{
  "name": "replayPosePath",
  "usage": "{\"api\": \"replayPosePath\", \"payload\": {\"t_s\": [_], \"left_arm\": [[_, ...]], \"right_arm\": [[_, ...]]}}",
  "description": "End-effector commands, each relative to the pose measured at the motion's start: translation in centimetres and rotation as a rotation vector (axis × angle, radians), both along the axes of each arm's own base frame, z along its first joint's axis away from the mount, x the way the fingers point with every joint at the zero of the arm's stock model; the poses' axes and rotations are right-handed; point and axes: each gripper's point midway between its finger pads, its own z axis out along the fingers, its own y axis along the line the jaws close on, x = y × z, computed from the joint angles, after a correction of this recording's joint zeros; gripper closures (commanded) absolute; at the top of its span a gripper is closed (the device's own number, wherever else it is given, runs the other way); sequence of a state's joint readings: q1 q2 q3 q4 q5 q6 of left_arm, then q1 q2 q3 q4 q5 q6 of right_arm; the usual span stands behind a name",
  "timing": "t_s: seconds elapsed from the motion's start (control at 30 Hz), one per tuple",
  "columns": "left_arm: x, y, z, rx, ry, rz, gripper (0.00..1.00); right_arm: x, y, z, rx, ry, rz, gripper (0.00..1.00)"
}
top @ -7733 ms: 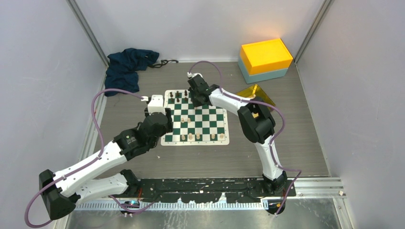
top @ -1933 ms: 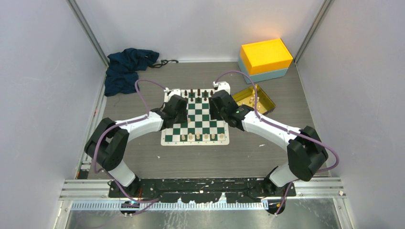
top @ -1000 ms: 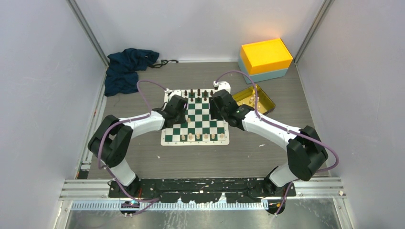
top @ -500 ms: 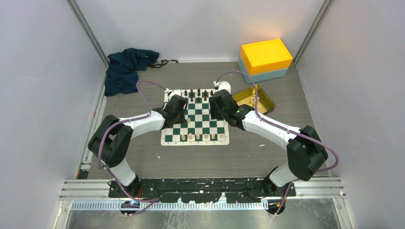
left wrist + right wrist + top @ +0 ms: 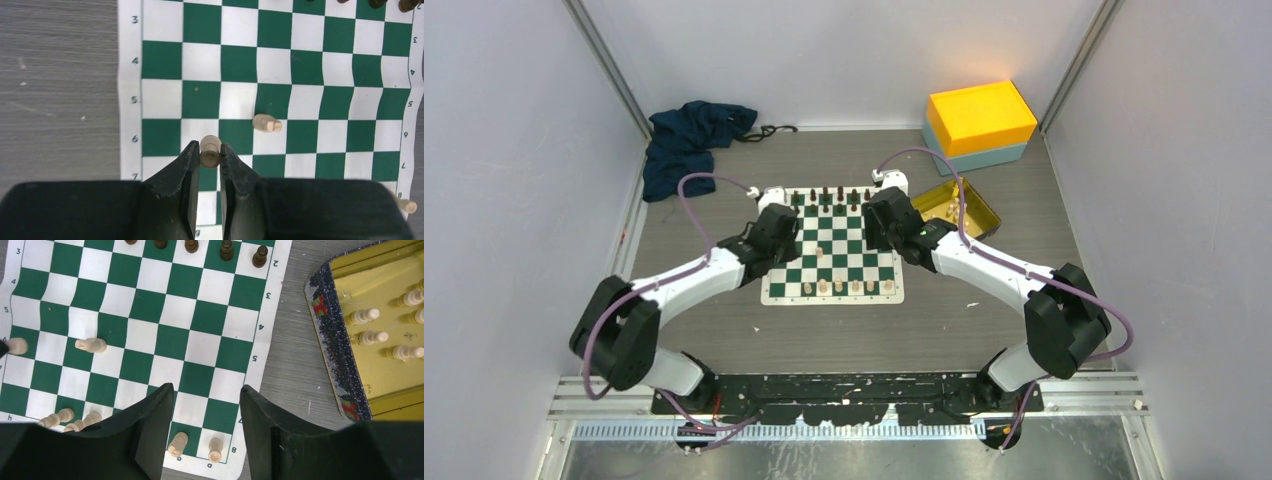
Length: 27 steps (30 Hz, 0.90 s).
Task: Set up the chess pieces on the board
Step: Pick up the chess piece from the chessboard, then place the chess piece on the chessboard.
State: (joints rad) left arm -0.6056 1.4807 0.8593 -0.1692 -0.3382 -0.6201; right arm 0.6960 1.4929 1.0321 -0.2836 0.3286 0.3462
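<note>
The board [image 5: 769,293] of green and white squares lies mid-table. My left gripper [image 5: 210,146] is shut on a small cream chess piece [image 5: 210,152] over the squares near the row 6 and 7 marks by the board's [image 5: 240,65] left border. In the top view that gripper [image 5: 776,232] is over the board's left side. Another cream piece [image 5: 266,123] stands upright one square to the right. My right gripper [image 5: 206,388] hangs open and holds nothing above the board's [image 5: 150,305] right side. Under it, two cream pieces [image 5: 178,444] stand on the near row.
A gold tray [image 5: 380,375] right of the board holds several cream pieces [image 5: 367,316]. Black pieces [image 5: 226,250] line the far row. A yellow box [image 5: 980,118] sits at the back right. A dark blue cloth [image 5: 689,140] lies at the back left.
My left gripper has shifted slightly left over the board, and that arm's elbow has swung toward the near left. The right arm has moved up and to the right.
</note>
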Motion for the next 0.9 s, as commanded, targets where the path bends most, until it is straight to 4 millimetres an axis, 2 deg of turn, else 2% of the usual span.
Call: {"api": "replayPosePath", "payload": {"t_s": [0.0, 0.17, 0.4, 0.57, 0.87], "left_arm": [[-1.7, 2.8, 1.6, 0.026, -0.039, 0.059, 0.91], [-4.2, 4.7, 2.1, 0.030, -0.035, 0.075, 0.96], [-7.0, 6.8, 1.5, 0.042, -0.009, 0.098, 1.00], [-7.9, 7.1, 0.8, 0.034, 0.008, 0.095, 1.00], [-8.0, 6.3, -0.7, 0.034, 0.049, 0.074, 1.00]], "right_arm": [[1.1, 0.9, 2.0, 0.055, -0.053, 0.002, 0.43], [1.1, 1.2, 2.0, 0.071, -0.050, -0.001, 0.43], [1.2, 1.3, 1.7, 0.077, -0.047, -0.004, 0.43], [1.3, 1.4, 1.6, 0.077, -0.048, -0.005, 0.41], [1.2, 1.3, 1.0, 0.075, -0.038, -0.013, 0.39]]}}
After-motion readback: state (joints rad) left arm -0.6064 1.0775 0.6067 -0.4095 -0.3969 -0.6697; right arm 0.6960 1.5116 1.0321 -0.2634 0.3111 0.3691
